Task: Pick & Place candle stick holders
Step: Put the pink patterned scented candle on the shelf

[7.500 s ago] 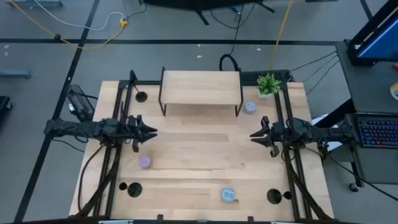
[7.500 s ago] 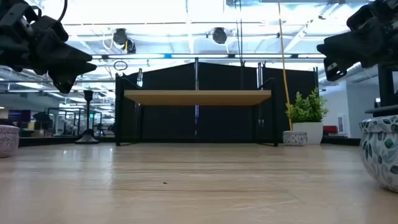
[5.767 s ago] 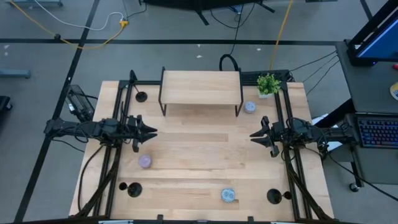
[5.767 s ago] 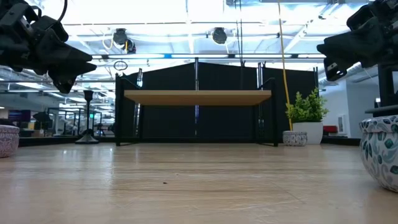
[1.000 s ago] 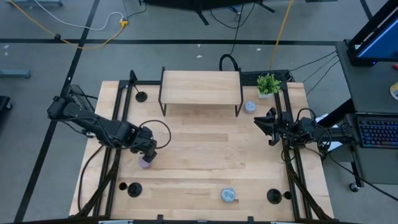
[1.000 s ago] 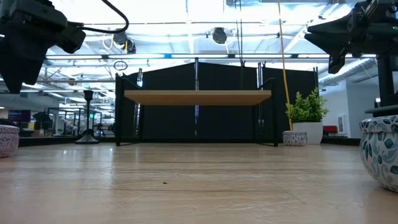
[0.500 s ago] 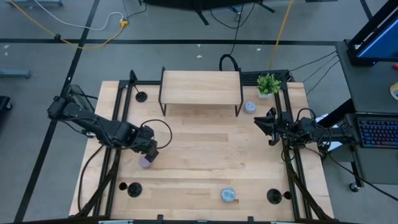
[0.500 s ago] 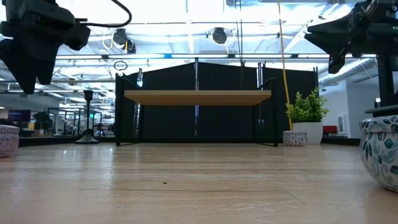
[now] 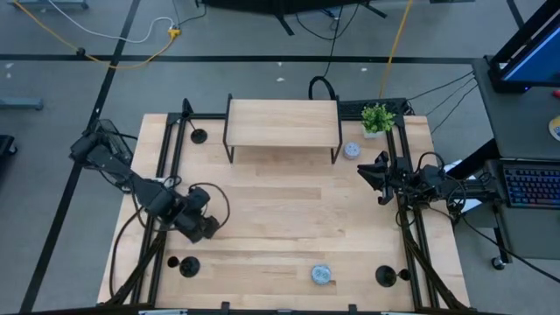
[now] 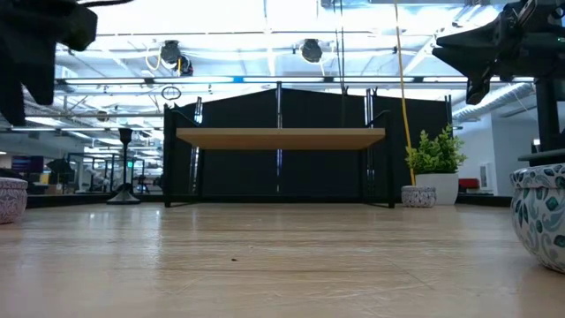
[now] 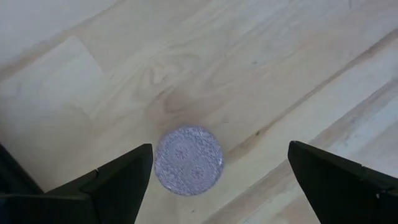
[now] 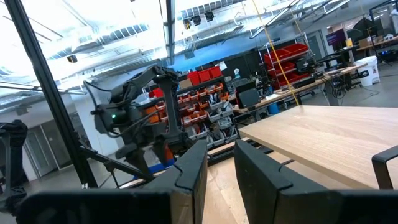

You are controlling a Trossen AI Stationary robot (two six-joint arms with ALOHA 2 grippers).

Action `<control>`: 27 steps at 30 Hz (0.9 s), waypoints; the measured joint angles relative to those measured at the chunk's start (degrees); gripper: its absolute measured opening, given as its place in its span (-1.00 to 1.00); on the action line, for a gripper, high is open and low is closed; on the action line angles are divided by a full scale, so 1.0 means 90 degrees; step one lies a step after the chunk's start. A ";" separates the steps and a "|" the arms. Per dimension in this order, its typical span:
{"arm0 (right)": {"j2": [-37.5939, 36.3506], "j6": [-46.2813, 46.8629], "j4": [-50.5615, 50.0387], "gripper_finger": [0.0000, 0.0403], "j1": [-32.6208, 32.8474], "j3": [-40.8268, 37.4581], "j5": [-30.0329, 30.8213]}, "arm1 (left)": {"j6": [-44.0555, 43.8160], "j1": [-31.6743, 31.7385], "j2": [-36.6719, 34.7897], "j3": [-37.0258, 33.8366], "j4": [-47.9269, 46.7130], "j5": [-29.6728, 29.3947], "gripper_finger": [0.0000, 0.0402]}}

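Three black candle stick holders stand on their round bases on the table: one at the far left [image 9: 199,136], one at the near left [image 9: 185,265], one at the near right [image 9: 386,276]. My left gripper [image 9: 201,226] hangs open at the table's left, pointing down. A small round lilac pot [image 11: 188,160] sits on the wood below it, nearer one finger and untouched. The high view hides that pot under the gripper. My right gripper [image 9: 363,173] hovers slightly open above the table's right side with nothing in it.
A wooden shelf on black legs [image 9: 283,122] stands at the far middle, with a small green plant [image 9: 377,118] and a pale pot [image 9: 352,150] to its right. Another bluish pot [image 9: 322,275] sits near the front edge. Bare wood fills the middle.
My left gripper has moved a little toward the table's near left corner and now covers the lilac pot in the high view. Its arm has swung round with it. Its fingers have opened wide.
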 joint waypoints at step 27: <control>0.0001 0.0000 0.0001 -0.64 0.0000 -0.0001 0.0000 | -0.1826 -0.0780 0.0878 -0.0637 0.0723 0.0191 0.90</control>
